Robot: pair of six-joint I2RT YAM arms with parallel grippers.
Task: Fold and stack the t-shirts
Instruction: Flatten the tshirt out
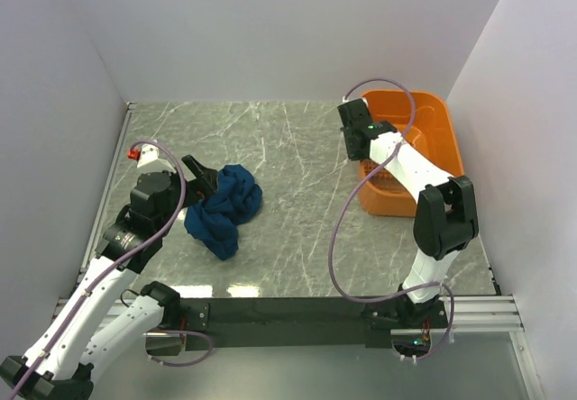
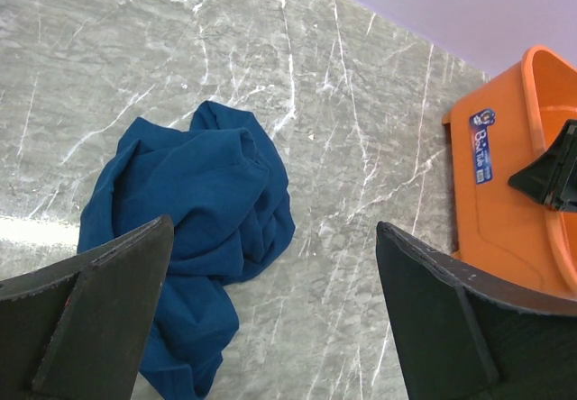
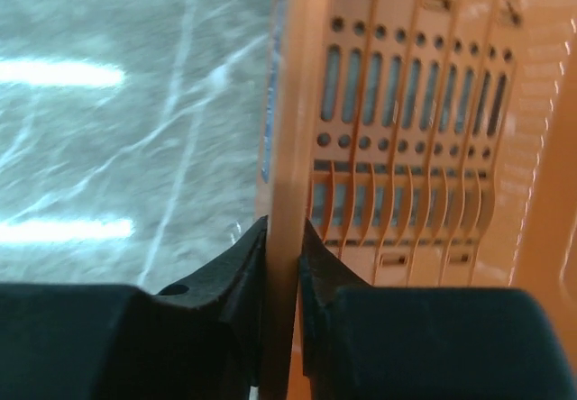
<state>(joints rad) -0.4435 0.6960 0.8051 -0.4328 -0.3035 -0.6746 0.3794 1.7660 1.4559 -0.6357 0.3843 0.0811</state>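
Gripping the orange basket [image 3: 406,148] by its wall, the right gripper [image 3: 281,238] is clamped on the plastic — the left gripper [image 2: 273,229] hangs fully spread, the crumpled t-shirt [image 2: 198,193] lying just beyond its fingers.

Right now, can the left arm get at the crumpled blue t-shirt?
Probably yes. The left gripper is open right beside the crumpled blue t-shirt, with nothing between them; the right gripper is away, clamped on the orange basket wall.
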